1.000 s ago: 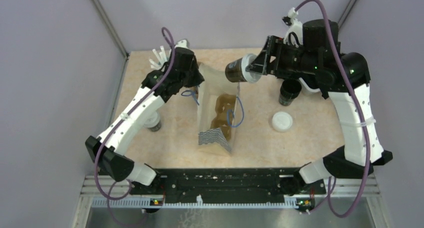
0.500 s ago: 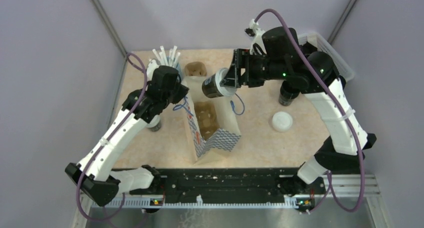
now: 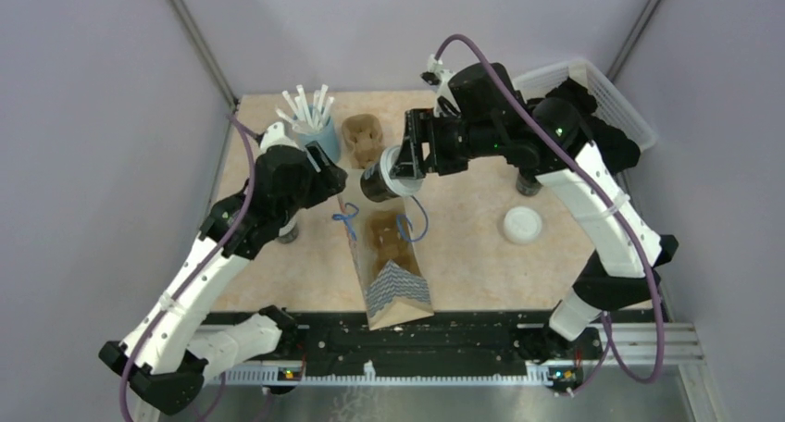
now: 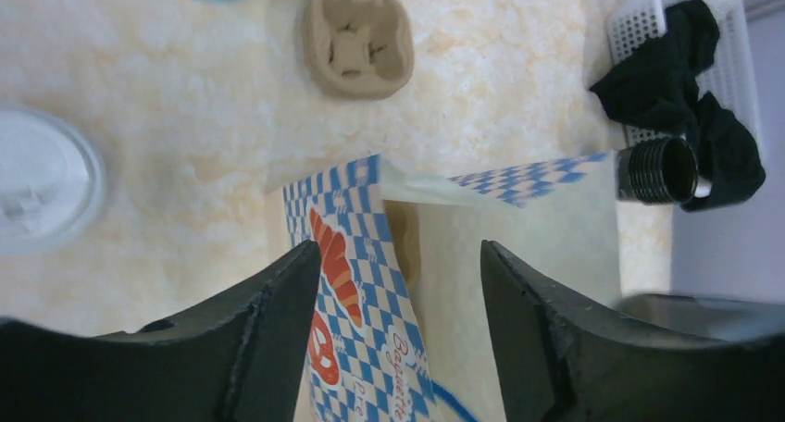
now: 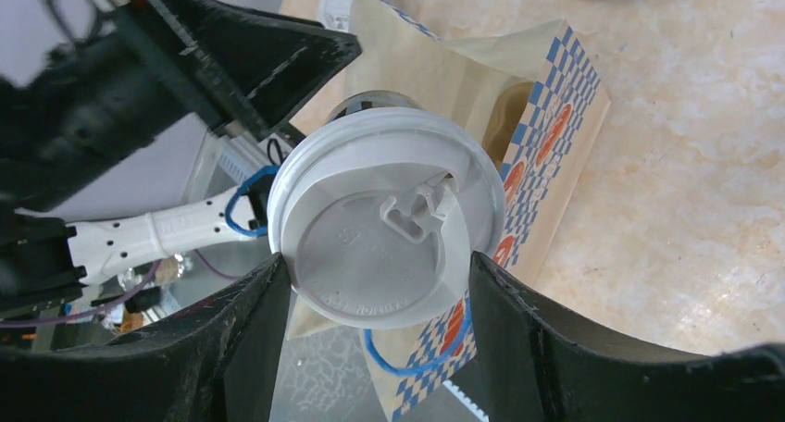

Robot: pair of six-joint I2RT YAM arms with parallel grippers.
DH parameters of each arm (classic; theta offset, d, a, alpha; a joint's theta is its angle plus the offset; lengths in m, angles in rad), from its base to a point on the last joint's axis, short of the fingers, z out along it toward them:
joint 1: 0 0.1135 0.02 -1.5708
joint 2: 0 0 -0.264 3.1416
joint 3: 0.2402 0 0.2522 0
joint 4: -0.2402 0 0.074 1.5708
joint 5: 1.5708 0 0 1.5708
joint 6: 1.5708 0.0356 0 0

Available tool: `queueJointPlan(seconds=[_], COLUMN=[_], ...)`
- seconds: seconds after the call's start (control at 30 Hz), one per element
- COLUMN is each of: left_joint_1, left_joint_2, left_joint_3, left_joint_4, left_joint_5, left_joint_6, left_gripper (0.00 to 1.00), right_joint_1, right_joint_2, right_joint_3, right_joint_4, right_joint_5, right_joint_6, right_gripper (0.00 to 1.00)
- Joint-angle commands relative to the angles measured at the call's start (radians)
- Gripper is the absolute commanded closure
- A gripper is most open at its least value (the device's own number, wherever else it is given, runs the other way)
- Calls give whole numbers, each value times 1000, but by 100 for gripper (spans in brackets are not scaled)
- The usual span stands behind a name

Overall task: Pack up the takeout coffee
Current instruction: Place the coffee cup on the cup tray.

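Right gripper (image 5: 378,283) is clamped on the lidded cup (image 3: 378,183), one finger on each side of the white lid, and the sip spout faces straight into the wrist camera. The cup is tipped over, black base leading, lid back toward the wrist. It hangs at the far end of the paper bag (image 3: 393,269), right over the open mouth. Whether the base has crossed the rim, I cannot tell. The bag stands upright on the table (image 3: 472,265) with its blue handles splayed at the top and a brown shape down inside it. Over on the bag's left side, the left gripper (image 4: 398,255) sits with its fingers spread wide. The blue-checked wall of the bag runs up between them with daylight on both sides, so that one is released, gripping nothing. Both tools crowd the same far end of the bag, the cup just beside the left gripper's fingertips. A second lidded cup (image 4: 37,186) stands on the table left of the bag, partly under the left arm. Right of the bag, well apart, lies a loose white lid (image 3: 522,225), and beyond that an open black cup (image 4: 657,169) sits close to the white basket (image 3: 602,84). Past the bag's far end rests the pulp carrier (image 3: 363,137), with the blue cup of straws (image 3: 313,130) just to its left.
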Motion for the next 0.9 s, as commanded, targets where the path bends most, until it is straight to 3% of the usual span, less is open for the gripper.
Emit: queueJointPlan(seconds=[0.0, 0.07, 0.17, 0.27, 0.43, 0.67, 0.87], left_joint_1=[2, 2, 3, 23, 119, 146, 141], left_joint_2=[-27, -21, 51, 176, 290, 365, 409], left_joint_3=[124, 146, 233, 347, 377, 350, 311], left_joint_4=[100, 147, 144, 75, 108, 119, 103], left_joint_5=[72, 155, 277, 415, 749, 842, 875], left_joint_6=[480, 637, 801, 906, 920, 922, 956], left_gripper=[24, 14, 10, 14, 16, 22, 39], right_joint_1=[12, 11, 11, 12, 11, 12, 12], right_joint_2=[4, 2, -6, -35, -126, -245, -289], right_joint_3=[47, 56, 52, 49, 5, -111, -157], right_joint_4=[21, 24, 26, 31, 20, 0, 44], right_joint_5=[15, 20, 33, 63, 151, 176, 167], right_joint_6=[4, -2, -15, -23, -21, -62, -83], right_gripper=[36, 36, 36, 36, 37, 37, 37])
